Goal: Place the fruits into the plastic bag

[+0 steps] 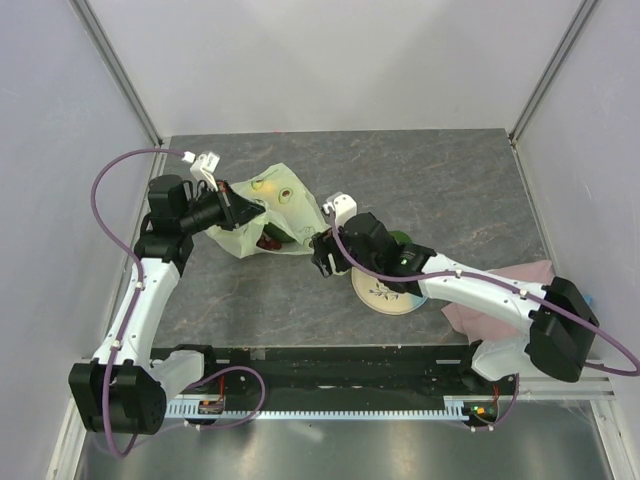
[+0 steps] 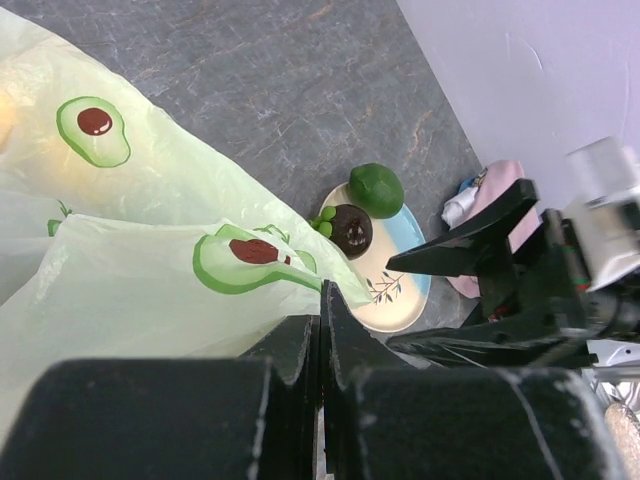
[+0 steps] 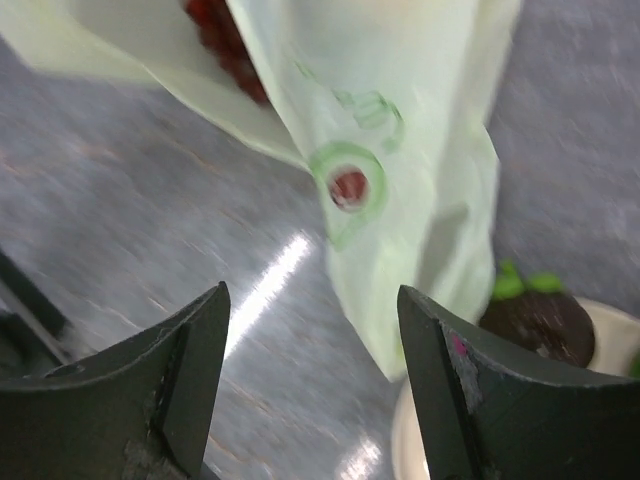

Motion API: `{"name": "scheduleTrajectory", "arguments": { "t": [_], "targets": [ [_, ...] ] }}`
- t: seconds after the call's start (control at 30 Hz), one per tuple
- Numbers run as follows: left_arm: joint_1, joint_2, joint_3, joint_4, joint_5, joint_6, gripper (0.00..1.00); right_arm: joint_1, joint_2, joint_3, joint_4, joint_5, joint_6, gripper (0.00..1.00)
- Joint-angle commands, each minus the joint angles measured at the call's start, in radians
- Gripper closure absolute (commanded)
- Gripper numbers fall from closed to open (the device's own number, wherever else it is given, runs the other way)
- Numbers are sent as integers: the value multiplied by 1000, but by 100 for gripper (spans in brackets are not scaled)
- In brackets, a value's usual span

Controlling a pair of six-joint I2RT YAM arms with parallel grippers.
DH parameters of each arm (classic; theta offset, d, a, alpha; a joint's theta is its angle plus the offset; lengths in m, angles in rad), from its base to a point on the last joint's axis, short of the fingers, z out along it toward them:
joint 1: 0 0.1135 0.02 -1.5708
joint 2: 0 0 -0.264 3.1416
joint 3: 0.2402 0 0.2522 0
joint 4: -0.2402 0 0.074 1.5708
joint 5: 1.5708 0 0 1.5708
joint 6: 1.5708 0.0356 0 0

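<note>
Grey marbled desk (image 1: 430, 180). The plastic bag (image 1: 262, 205) lies centre-left in the top view, its edge pinched in the closed left jaws. The right jaws gape empty just beside it. The grape bunch (image 3: 225, 45) is blurred and cut off at the frame top. The plate (image 2: 395, 305), half hidden under the arm in the top view, holds a green fruit (image 2: 376, 188) and a dark fruit (image 2: 350, 228). The bag carries avocado prints, plus a faint green mark too blurred to read.

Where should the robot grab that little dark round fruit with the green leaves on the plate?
Around its round middle, from straight above. The dark round fruit sits on the plate with a green fruit close beside it, so the open right gripper should probably close across its free sides.
</note>
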Motion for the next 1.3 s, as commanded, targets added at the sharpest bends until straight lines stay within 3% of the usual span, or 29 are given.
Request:
{"name": "scheduleTrajectory", "arguments": {
  "t": [0.0, 0.3, 0.4, 0.43, 0.5, 0.53, 0.6, 0.8, 1.07, 1.27],
  "targets": [
    [11, -7, 31, 1, -14, 12, 99, -2, 39, 2, -212, 112, -100, 25],
    [14, -7, 31, 1, -19, 13, 99, -11, 176, 43, -214, 131, -152, 29],
    [14, -9, 30, 1, -19, 13, 98, -17, 200, 31, -177, 114, -192, 42],
    [14, -10, 30, 3, -19, 13, 98, -20, 202, 31, -168, 112, -203, 54],
    [15, -7, 27, 24, 6, -2, 99, -24, 199, 54, -163, 105, -209, 68],
    [17, -4, 22, 56, 16, -16, 98, -27, 190, 69, -171, 96, -209, 84],
    [18, 4, 24, 79, 39, -51, 98, -28, 170, 114, -177, 85, -211, 100],
    [72, 16, 117, 167, 69, -170, 98, -51, 95, 295, -185, 8, -218, 100],
    [181, 63, 438, 125, 4, -226, 98, -157, 82, 679, -203, -147, -200, 100],
    [298, 117, 467, 99, 70, -243, 98, -231, 150, 755, -206, -200, -169, 100]
  ]
}}
